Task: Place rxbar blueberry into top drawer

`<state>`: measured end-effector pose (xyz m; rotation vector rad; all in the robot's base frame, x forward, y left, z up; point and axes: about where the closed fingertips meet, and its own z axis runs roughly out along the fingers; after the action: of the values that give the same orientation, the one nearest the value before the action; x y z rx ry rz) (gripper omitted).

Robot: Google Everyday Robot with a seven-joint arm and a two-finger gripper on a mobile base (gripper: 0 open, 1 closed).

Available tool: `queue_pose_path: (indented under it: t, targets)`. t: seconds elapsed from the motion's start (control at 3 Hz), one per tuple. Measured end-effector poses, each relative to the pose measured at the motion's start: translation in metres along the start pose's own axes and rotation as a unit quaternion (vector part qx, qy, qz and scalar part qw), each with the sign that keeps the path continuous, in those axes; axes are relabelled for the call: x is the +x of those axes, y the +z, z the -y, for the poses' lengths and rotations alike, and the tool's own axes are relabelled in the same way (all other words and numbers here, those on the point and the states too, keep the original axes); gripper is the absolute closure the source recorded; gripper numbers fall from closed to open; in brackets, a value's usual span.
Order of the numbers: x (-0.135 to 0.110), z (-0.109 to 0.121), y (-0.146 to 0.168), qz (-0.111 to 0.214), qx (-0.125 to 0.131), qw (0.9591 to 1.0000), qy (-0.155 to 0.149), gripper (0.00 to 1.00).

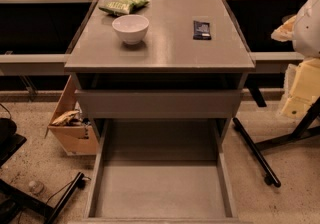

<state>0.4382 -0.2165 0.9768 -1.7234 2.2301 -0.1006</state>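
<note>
Probably light, thin, slippery bar (202,29), three o'clock from bowl (130,28); pinch across narrow width; gripper can't be made out, jaws untellable

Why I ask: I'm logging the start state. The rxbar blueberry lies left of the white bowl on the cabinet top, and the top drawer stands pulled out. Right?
Not quite: the camera view shows the rxbar blueberry right of the white bowl, not left, on the cabinet top. The top drawer does stand pulled out. The gripper I can't make out.
</note>
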Motion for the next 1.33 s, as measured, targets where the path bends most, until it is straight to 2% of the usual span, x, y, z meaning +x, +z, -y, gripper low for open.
queue_pose_path:
  t: [0.33, 0.67, 1.0, 1.33]
  targets:
    - [0.000, 0.000, 0.000, 0.000, 0.000, 1.0000, 0.000, 0.00]
    - [-0.008, 0.003, -0.004, 0.007, 0.018, 0.9997, -0.013, 0.00]
    - [-0.016, 0.021, 0.002, 0.011, 0.048, 0.9988, 0.007, 0.00]
    - [-0.033, 0.052, 0.003, -0.018, 0.080, 0.9955, 0.048, 0.00]
